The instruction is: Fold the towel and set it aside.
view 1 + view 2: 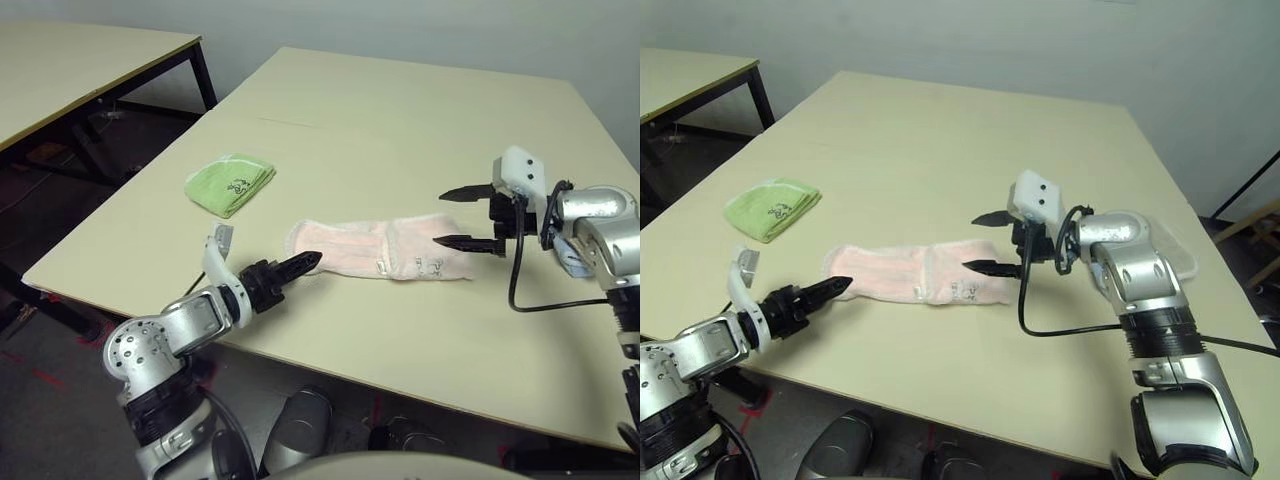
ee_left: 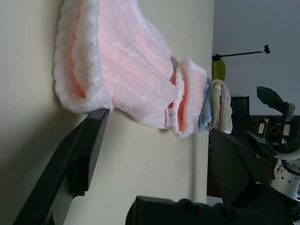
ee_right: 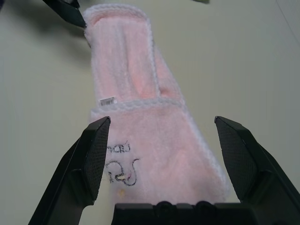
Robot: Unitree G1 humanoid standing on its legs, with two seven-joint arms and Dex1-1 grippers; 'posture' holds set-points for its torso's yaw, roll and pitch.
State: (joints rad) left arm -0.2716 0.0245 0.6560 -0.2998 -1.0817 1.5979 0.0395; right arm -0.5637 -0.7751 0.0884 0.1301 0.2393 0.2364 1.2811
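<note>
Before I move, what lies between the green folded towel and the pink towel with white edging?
Only bare beige tabletop separates the green folded towel from the pink towel, in the left eye view.

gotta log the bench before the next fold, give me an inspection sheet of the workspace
surface: cream table, no spills seen
job's things: pink towel partly folded, tag and embroidery showing
clutter: green towel folded, beyond left gripper; blue towel and beige towel
grippers: left open, by pink towel's end; right open over its embroidered end
cables: black cable looping from right wrist
surroundings: second table, grey wall
</note>
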